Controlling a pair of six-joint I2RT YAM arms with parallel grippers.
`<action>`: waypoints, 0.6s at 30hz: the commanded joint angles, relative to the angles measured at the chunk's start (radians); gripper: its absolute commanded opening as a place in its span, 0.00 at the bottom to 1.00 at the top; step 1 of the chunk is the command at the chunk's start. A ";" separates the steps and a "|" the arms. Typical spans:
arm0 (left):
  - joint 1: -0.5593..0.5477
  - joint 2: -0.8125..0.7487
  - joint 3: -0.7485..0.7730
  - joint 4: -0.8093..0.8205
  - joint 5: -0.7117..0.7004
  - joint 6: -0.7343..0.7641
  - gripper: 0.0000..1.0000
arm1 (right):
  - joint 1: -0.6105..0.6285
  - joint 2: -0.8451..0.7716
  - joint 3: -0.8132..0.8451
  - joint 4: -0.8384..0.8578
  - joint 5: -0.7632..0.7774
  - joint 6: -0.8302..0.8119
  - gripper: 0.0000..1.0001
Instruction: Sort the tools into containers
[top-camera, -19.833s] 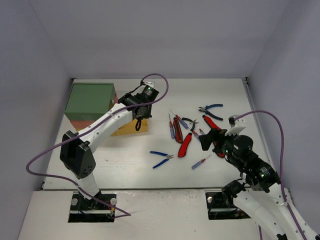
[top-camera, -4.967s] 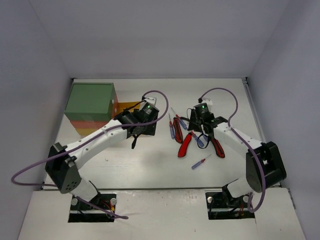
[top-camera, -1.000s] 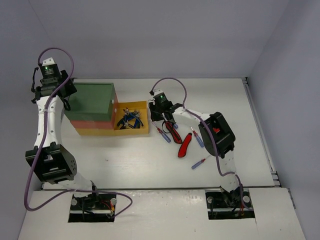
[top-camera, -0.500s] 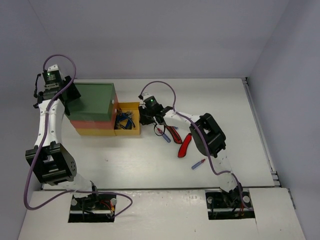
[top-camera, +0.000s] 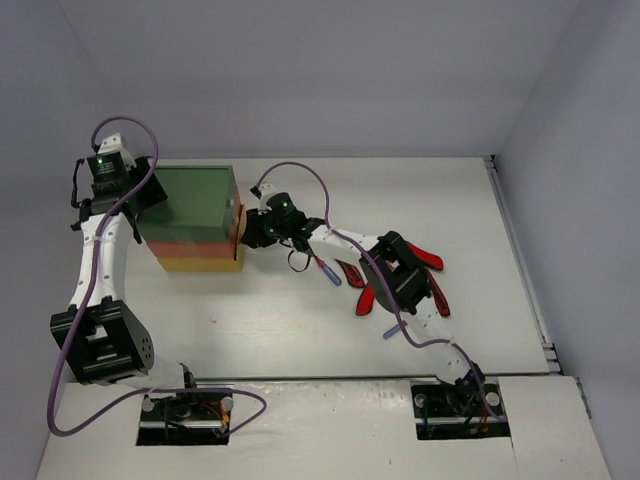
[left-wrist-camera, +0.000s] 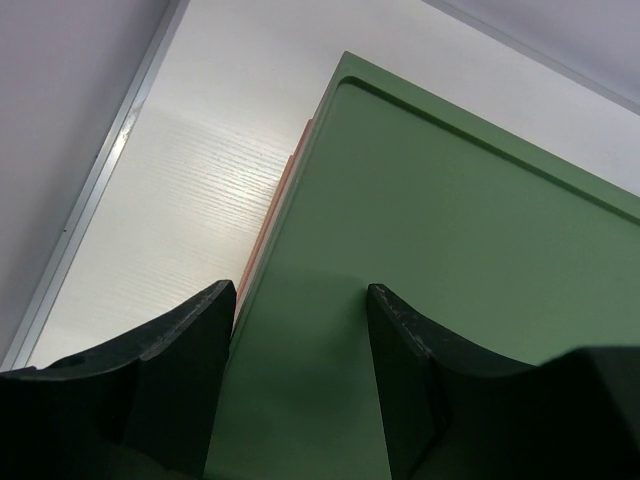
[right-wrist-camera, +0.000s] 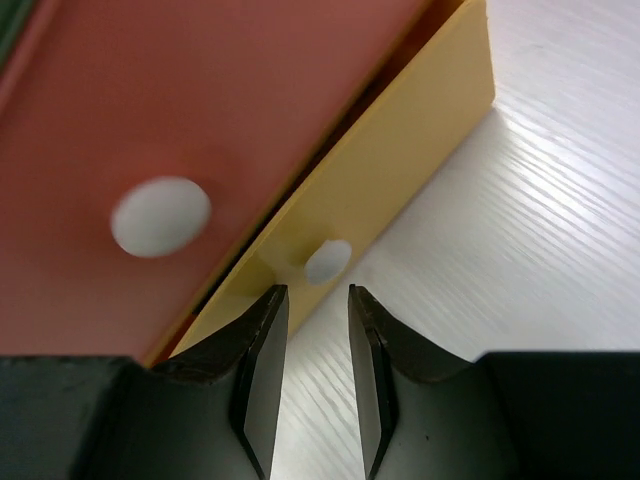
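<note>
Facing the yellow plastic drawer (right-wrist-camera: 400, 170) front, right hand (right-wrist-camera: 317, 295) narrowly parted, empty, just short of its white round knob (right-wrist-camera: 327, 261), left hand (left-wrist-camera: 300, 295) spread astride the green cabinet top (left-wrist-camera: 450, 250) edge

1. Cabinet (top-camera: 190, 200) on the desk's (top-camera: 300, 335) left: green top, orange drawer (right-wrist-camera: 200, 120), yellow drawer (right-wrist-camera: 400, 170) lowest, almost shut (a thin gap shows).
2. Red knives (top-camera: 368, 298) and blue-and-red screwdrivers (top-camera: 328, 273) lie to its right.
</note>
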 joint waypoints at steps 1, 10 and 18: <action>-0.048 -0.004 -0.056 -0.104 0.141 -0.020 0.51 | 0.030 0.012 0.080 0.179 -0.110 0.080 0.29; -0.045 -0.059 -0.051 -0.084 0.129 -0.004 0.51 | 0.004 -0.070 -0.019 0.211 -0.168 0.064 0.35; -0.038 -0.085 0.049 -0.103 0.087 0.025 0.51 | -0.096 -0.205 -0.137 0.224 -0.317 0.030 0.41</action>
